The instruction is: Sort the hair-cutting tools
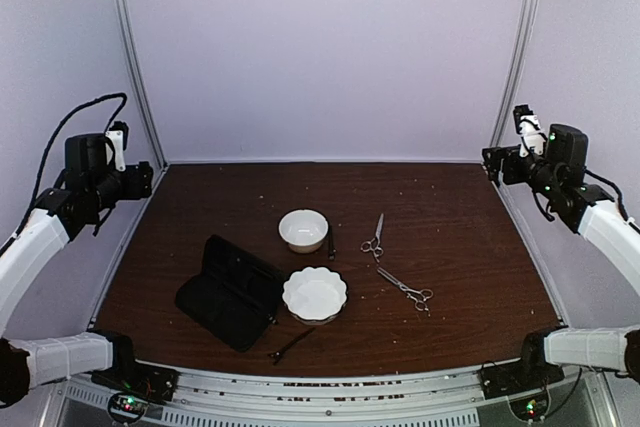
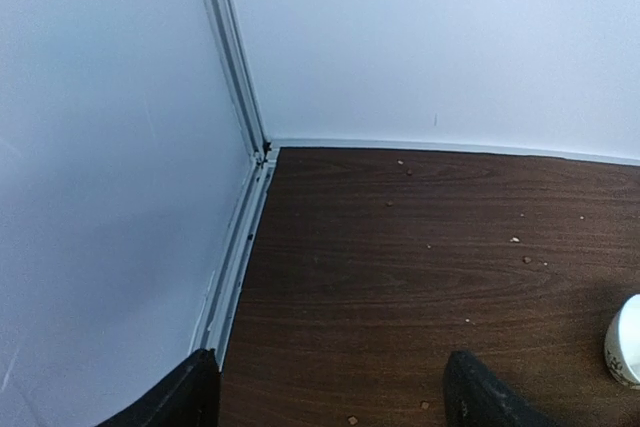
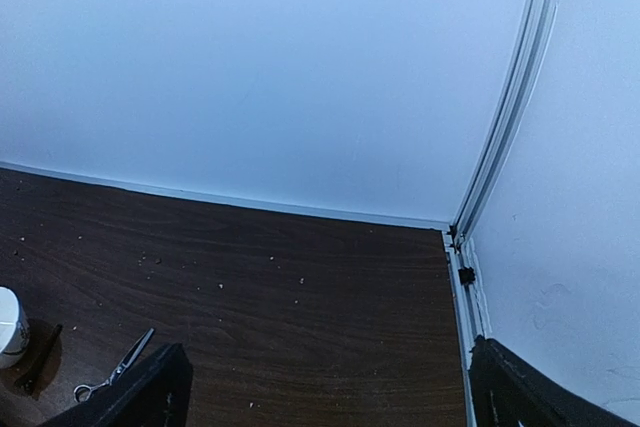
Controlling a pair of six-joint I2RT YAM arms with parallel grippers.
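Left end effector (image 2: 330,399) at 9 o'clock, right end effector (image 3: 330,389) at 3 o'clock: both wide, empty, held clear of the scissors (image 1: 374,238) for unobstructed access.

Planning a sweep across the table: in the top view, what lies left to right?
Black case → plain white bowl → black stick beside it → far scissors → near scissors. Left out, overlapping: scalloped bowl, front black stick.
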